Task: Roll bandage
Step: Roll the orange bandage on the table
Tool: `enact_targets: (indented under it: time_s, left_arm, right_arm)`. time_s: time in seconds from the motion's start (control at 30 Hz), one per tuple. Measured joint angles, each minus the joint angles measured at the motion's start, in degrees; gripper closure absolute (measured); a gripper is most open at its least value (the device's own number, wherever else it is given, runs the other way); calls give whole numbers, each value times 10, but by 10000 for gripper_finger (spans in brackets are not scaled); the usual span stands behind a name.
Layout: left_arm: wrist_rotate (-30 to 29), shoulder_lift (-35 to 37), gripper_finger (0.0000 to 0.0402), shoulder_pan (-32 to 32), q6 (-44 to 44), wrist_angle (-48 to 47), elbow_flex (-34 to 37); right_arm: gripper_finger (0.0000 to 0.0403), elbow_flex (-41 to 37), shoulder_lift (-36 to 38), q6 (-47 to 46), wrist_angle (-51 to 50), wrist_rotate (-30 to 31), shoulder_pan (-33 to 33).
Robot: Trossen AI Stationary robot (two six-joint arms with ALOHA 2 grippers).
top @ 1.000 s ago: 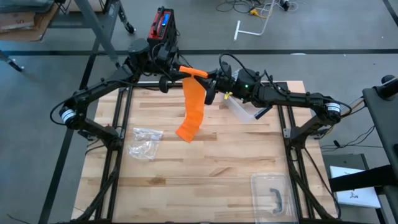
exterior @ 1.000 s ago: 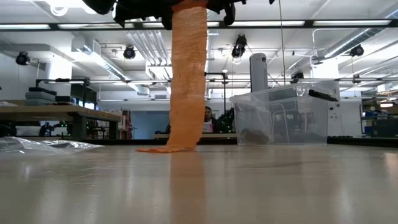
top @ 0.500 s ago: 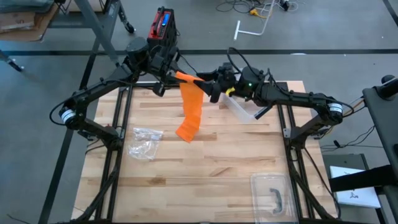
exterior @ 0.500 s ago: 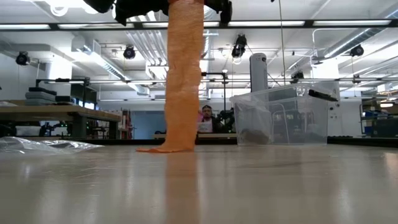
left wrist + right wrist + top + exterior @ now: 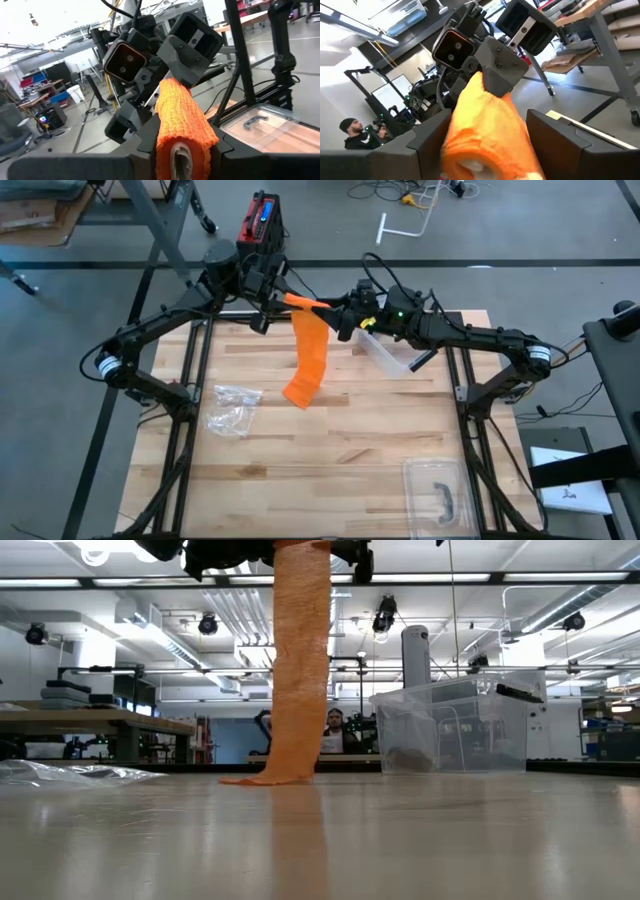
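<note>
Tabletop (image 5: 350,450) edge-side: left gripper clamps orange bandage (image 5: 312,352), right one open around it, tail draped down.

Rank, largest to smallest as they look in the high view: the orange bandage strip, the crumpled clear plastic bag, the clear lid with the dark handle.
1. Clear lid with the dark handle, largest.
2. Hanging orange bandage strip, which hangs nearer the camera.
3. Crumpled clear plastic bag, smallest.

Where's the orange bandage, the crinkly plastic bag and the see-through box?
orange bandage (image 5: 311,352), high view, middle of hanging strip.
plastic bag (image 5: 233,408), high view, its middle.
clear box (image 5: 455,730), low view, front wall.
</note>
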State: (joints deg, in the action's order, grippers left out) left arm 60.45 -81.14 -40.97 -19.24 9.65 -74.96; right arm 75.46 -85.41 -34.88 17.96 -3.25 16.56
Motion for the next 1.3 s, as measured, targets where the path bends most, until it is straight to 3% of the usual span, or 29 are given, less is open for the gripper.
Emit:
enact_targets:
  time_s: [0.3, 0.43, 0.77, 0.87, 1.0, 1.3]
  left_arm:
    - [-15, 0, 324, 1, -17, -2, 0]
    - [-36, 1, 324, 2, -63, -22, 1]
    - [-41, 1, 315, 2, -89, -29, 1]
    - [-68, 1, 300, 2, -89, -30, 1]
    - [-115, 1, 269, 4, -56, -36, 1]
    - [-118, 5, 181, 2, 144, -55, 1]
  right_arm:
    - [169, 0, 0, -16, -1, -2, 0]
    - [181, 0, 0, -36, -4, -2, 0]
    - [234, 2, 0, -43, -10, -8, 1]
    - [256, 2, 0, -33, -10, -6, 2]
    - [285, 2, 0, 5, -14, 1, 4]
    - [312, 3, 0, 164, -18, -10, 7]
